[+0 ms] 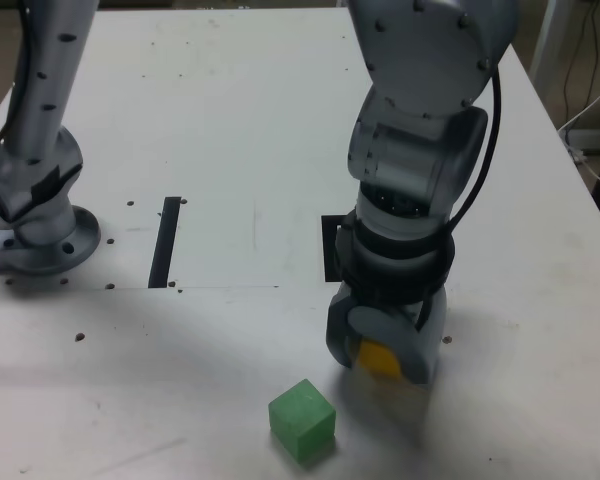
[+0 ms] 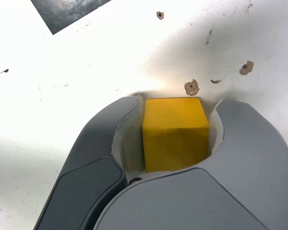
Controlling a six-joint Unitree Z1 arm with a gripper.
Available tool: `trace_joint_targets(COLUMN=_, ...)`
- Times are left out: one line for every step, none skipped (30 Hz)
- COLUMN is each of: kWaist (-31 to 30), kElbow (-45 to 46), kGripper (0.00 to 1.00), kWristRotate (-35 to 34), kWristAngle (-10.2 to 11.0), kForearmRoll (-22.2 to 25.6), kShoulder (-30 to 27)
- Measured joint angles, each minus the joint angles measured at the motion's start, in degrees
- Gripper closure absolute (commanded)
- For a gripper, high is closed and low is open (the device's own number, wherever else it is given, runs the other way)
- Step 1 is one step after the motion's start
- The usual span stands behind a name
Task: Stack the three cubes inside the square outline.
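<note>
The green cube [image 1: 302,420] lay nearest the camera, by itself on the white table [image 1: 80,400], turned so that one corner edge faced the lens. Just beyond it, toward the exterior view's right, the gripper [image 1: 380,352] pointed down with its jaws clamped on the yellow cube [image 2: 175,134]. From where I stood only a patch of yellow showed between them; the wrist view showed the block square in the grip, a jaw against each side. I couldn't tell whether it was clear of the table.

What mattered most was where the square outline [image 1: 330,262] lay: behind the gripper, farther from the camera and a little to the exterior view's left, most of it hidden by the one arm. The cube would have to travel away from the lens and slightly that way, and I judged it would want a turn to line its faces up with the frame. I could see no red cube, so I couldn't say whether one was already inside.

Off toward the exterior view's left lay the black strip [image 1: 165,242], easily ignored.
</note>
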Motion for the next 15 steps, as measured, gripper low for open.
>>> trace_joint_targets(kWaist=0.0, kElbow=0.0, kGripper=0.82, kWristRotate=0.0, kWristAngle=0.1, kForearmRoll=0.1, kShoulder=-0.1)
trace_joint_targets(kWaist=0.0, kElbow=0.0, kGripper=0.83, kWristRotate=0.0, kWristAngle=0.1, kForearmRoll=0.2, kShoulder=-0.3)
trace_joint_targets(kWaist=0.0, kElbow=0.0, kGripper=0.83, kWristRotate=0.0, kWristAngle=0.2, kForearmRoll=0.4, kShoulder=-0.6)
trace_joint_targets(kWaist=0.0, kElbow=0.0, kGripper=0.83, kWristRotate=0.0, kWristAngle=0.2, kForearmRoll=0.7, kShoulder=-0.9)
trace_joint_targets(kWaist=0.0, kElbow=0.0, kGripper=0.83, kWristRotate=0.0, kWristAngle=0.3, kForearmRoll=1.0, kShoulder=-1.3)
trace_joint_targets(kWaist=0.0, kElbow=0.0, kGripper=0.83, kWristRotate=0.0, kWristAngle=0.5, kForearmRoll=1.3, kShoulder=-1.8)
trace_joint_targets(kWaist=0.2, kElbow=-0.1, kGripper=0.83, kWristRotate=0.0, kWristAngle=0.7, kForearmRoll=1.8, kShoulder=-2.5)
trace_joint_targets(kWaist=0.4, kElbow=-0.4, kGripper=0.83, kWristRotate=0.0, kWristAngle=0.9, kForearmRoll=2.4, kShoulder=-3.2)
trace_joint_targets(kWaist=0.8, kElbow=-0.8, kGripper=0.83, kWristRotate=0.0, kWristAngle=1.1, kForearmRoll=3.2, kShoulder=-4.0)
trace_joint_targets(kWaist=1.4, kElbow=-1.2, kGripper=0.83, kWristRotate=0.0, kWristAngle=1.3, kForearmRoll=4.2, kShoulder=-4.7)
trace_joint_targets(kWaist=2.0, kElbow=-1.7, kGripper=0.83, kWristRotate=0.0, kWristAngle=1.4, kForearmRoll=5.2, kShoulder=-5.3)
trace_joint_targets(kWaist=2.9, kElbow=-2.0, kGripper=0.83, kWristRotate=0.0, kWristAngle=1.4, kForearmRoll=6.5, kShoulder=-5.9)
trace_joint_targets(kWaist=4.1, kElbow=-2.5, kGripper=0.83, kWristRotate=0.0, kWristAngle=1.4, kForearmRoll=7.8, kShoulder=-6.4)
trace_joint_targets(kWaist=5.2, kElbow=-2.7, kGripper=0.83, kWristRotate=0.1, kWristAngle=1.4, kForearmRoll=8.6, kShoulder=-6.9)
trace_joint_targets(kWaist=6.5, kElbow=-2.8, kGripper=0.83, kWristRotate=0.2, kWristAngle=1.4, kForearmRoll=9.3, kShoulder=-7.4)
